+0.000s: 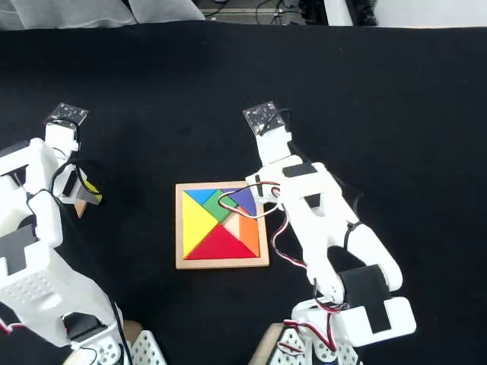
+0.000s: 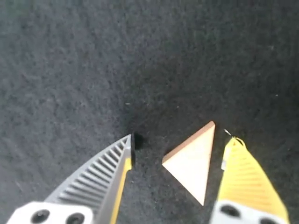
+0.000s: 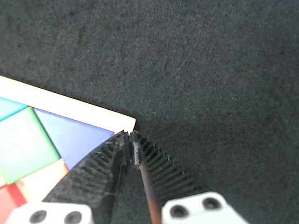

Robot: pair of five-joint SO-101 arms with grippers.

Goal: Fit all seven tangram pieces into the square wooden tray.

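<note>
Left tool gapes around a pale triangle; right tool, pinched together, sits at the tray corner.

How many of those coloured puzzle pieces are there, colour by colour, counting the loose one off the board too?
Light blue piece: 1
Green piece: 1
Purple piece: 1
Yellow piece: 1
Red piece: 1
Orange piece: 1
Pale wooden triangle, lying outside the tray: 1
Total: 7 pieces
</note>
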